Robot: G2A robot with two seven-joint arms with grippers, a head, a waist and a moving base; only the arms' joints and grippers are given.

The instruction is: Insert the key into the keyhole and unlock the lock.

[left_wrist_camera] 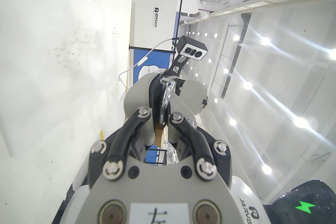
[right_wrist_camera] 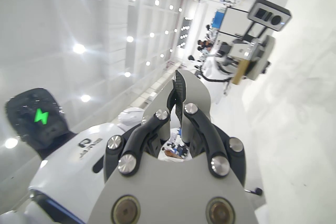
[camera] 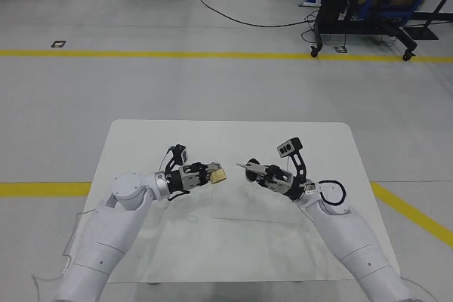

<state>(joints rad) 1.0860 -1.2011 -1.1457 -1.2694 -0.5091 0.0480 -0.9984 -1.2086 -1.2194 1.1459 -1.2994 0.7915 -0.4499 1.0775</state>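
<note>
Above the middle of the white table (camera: 234, 249), my left gripper (camera: 208, 174) is shut on a small brass padlock (camera: 220, 175), whose free end faces the other arm. In the left wrist view the brass body (left_wrist_camera: 158, 136) sits between the fingers, with a silvery metal part (left_wrist_camera: 168, 93) further out. My right gripper (camera: 251, 171) faces it from a short gap away, fingers shut. A thin silvery key tip (camera: 241, 165) sticks out toward the padlock. In the right wrist view the pads (right_wrist_camera: 180, 89) press together and hide the key, with the padlock (right_wrist_camera: 240, 72) beyond them.
Both arms hover over the table centre, with bare table top (camera: 226, 136) behind them. A black cable (camera: 334, 189) loops at the right wrist. Yellow floor lines (camera: 174, 53) and a wheeled black frame (camera: 362, 30) lie far beyond the table.
</note>
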